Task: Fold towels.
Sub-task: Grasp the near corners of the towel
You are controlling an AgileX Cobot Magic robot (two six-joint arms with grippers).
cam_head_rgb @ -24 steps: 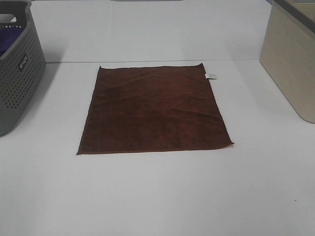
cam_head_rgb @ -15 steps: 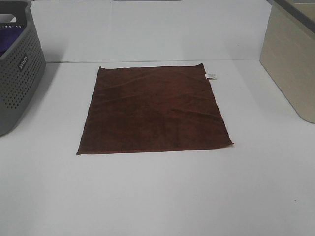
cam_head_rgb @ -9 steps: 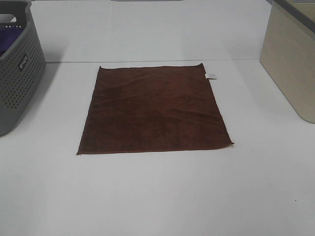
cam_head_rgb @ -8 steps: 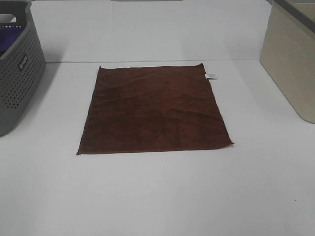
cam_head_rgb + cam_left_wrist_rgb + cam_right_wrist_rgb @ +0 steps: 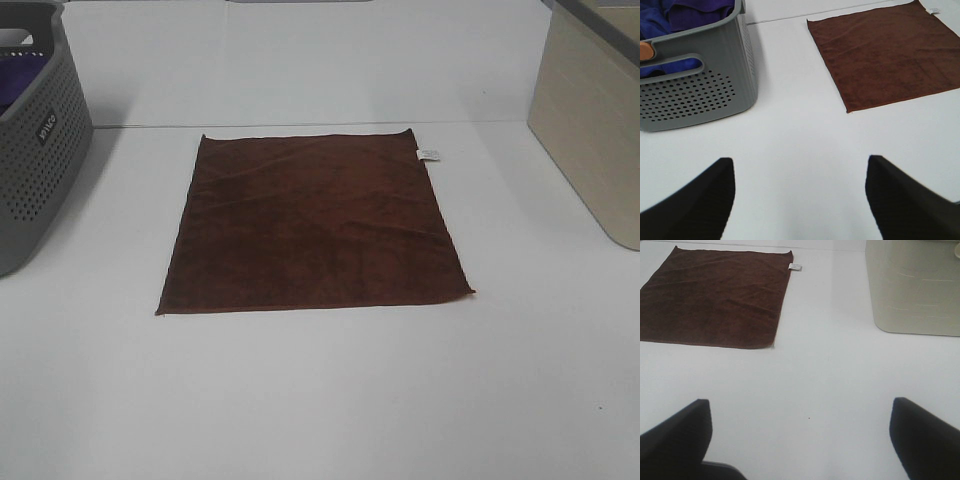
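Note:
The dark reddish-brown towel (image 5: 312, 222) lies spread flat and square on the white table, with its small white tag (image 5: 428, 154) at the far right corner. It also shows in the left wrist view (image 5: 890, 55) and in the right wrist view (image 5: 710, 297). Neither arm shows in the exterior high view. My left gripper (image 5: 800, 200) is open and empty over bare table, well short of the towel's near left corner. My right gripper (image 5: 800, 437) is open and empty over bare table, short of the towel's near right corner.
A grey perforated basket (image 5: 35, 150) stands at the left and holds purple cloth (image 5: 675, 12). A beige bin (image 5: 590, 120) stands at the right, also in the right wrist view (image 5: 912, 287). The white table (image 5: 320, 400) spreads around the towel.

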